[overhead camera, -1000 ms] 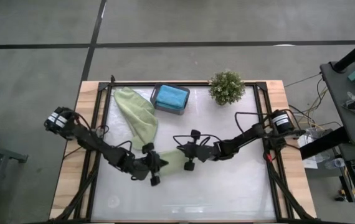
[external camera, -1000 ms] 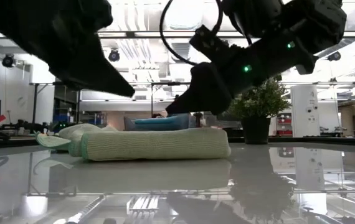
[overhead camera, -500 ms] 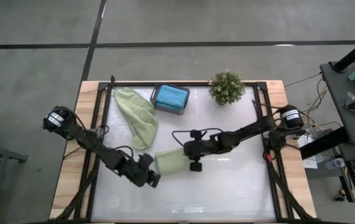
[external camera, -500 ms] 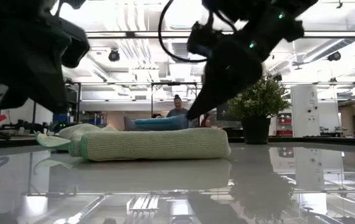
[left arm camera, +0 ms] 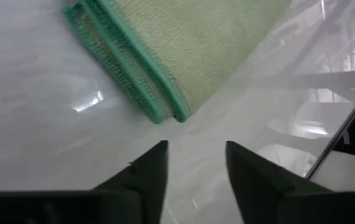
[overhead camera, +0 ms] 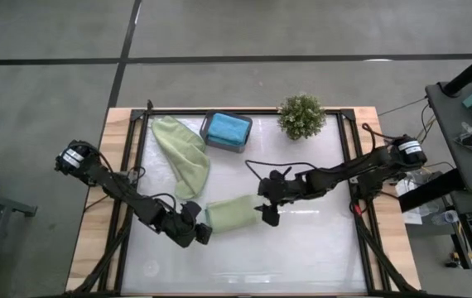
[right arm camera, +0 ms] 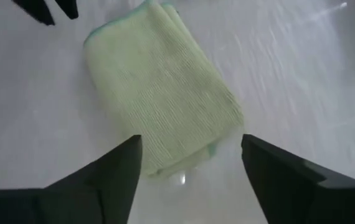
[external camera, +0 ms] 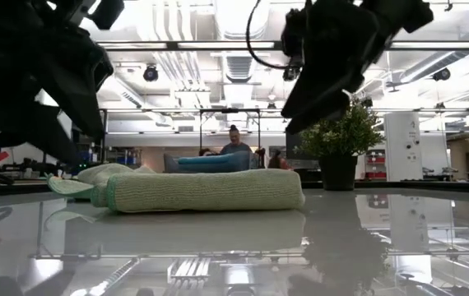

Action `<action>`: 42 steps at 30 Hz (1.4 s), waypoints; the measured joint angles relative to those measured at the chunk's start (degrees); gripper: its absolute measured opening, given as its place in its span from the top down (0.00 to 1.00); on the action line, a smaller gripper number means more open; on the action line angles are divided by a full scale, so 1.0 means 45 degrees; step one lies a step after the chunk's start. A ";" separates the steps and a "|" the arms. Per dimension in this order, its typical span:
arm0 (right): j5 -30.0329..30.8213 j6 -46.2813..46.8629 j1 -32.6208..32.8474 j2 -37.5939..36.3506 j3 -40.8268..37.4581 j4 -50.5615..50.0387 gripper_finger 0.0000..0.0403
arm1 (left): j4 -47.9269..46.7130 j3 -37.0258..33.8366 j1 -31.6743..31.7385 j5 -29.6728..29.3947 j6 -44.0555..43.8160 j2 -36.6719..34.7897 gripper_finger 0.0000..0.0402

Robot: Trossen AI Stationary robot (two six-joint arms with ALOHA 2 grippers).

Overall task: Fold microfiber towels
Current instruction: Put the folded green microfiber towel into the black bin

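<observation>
A folded light green towel lies flat on the white table, its layered green-hemmed edges toward my left gripper. My left gripper stands open just off that end; the fingers are clear of the cloth. My right gripper hangs open above and off the towel's other end. A second light green towel lies loose and unfolded at the far left. A teal-blue towel sits folded in a dark tray.
A small potted plant stands at the far edge, right of the tray. Bare white tabletop stretches across the near and right parts. The table's dark frame rails run along its sides.
Both grippers, already clear of the folded green towel, have opened. My right gripper has risen and drawn back toward the table's right edge, tipping up. My left gripper has rolled about its own axis and backed slightly off the towel's left end. The towel stays flat.
</observation>
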 joint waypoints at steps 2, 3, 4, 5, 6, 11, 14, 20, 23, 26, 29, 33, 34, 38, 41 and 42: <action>0.0012 0.0366 0.0000 -0.0088 -0.0202 0.0033 0.33 | -0.0060 -0.0023 0.0087 -0.0086 -0.0253 0.0025 0.57; 0.0034 0.0418 -0.0003 -0.0103 -0.0270 0.0057 0.31 | -0.0150 -0.0036 0.0155 -0.0218 -0.0336 0.0025 0.54; 0.0045 0.0373 -0.0005 -0.0110 -0.0321 0.0068 0.30 | -0.0300 -0.0041 0.0253 -0.0301 -0.0366 0.0025 0.51; 0.0079 0.0278 -0.0005 -0.0110 -0.0378 0.0063 0.29 | -0.0560 -0.0054 0.0361 -0.0418 -0.0380 0.0025 0.48; 0.0135 0.0259 -0.0005 -0.0109 -0.0421 0.0022 0.28 | -0.0873 -0.0069 0.0468 -0.0606 -0.0404 0.0025 0.46; 0.0148 0.0964 -0.0034 -0.0036 -0.0350 0.0330 0.27 | -0.0973 -0.0076 0.1066 -0.1462 -0.0344 0.0030 0.40; 0.0100 0.1620 -0.0029 -0.0003 -0.0364 0.0335 0.28 | -0.0992 -0.0081 0.1108 -0.1639 -0.0412 0.0203 0.40; -0.0309 0.3123 -0.0029 0.0031 -0.0844 0.0605 0.27 | -0.0355 -0.0095 0.1103 -0.1585 -0.0617 0.0679 0.40; -0.0585 0.3603 -0.0029 0.0094 -0.1312 0.1548 0.27 | -0.0194 -0.0088 0.1103 -0.1602 -0.0626 0.0970 0.40; -0.0971 0.4081 -0.0029 0.0367 -0.1670 0.2608 0.27 | -0.0007 -0.0091 0.1113 -0.1612 -0.0626 0.1243 0.40; -0.0964 0.4149 -0.0029 0.0648 -0.1716 0.2778 0.28 | 0.0257 -0.0091 0.1113 -0.1637 -0.0636 0.1365 0.40; -0.0907 0.4154 0.0012 0.1341 -0.1706 0.3330 0.28 | 0.0592 -0.0091 0.1113 -0.1741 -0.0631 0.1365 0.40; -0.0888 0.4158 0.0019 0.1553 -0.1711 0.3433 0.28 | 0.0583 -0.0091 0.1113 -0.1864 -0.0609 0.1365 0.40; -0.0869 0.4272 0.0019 0.2297 -0.1711 0.4275 0.28 | 0.0768 -0.0091 0.1155 -0.2069 -0.0463 0.1432 0.40; -0.0906 0.4290 0.0019 0.2701 -0.1711 0.4952 0.28 | 0.0928 -0.0091 0.1166 -0.2076 -0.0436 0.1654 0.40; -0.0914 0.4291 0.0019 0.2809 -0.1706 0.5186 0.28 | 0.1203 -0.0091 0.1166 -0.2076 -0.0422 0.1791 0.40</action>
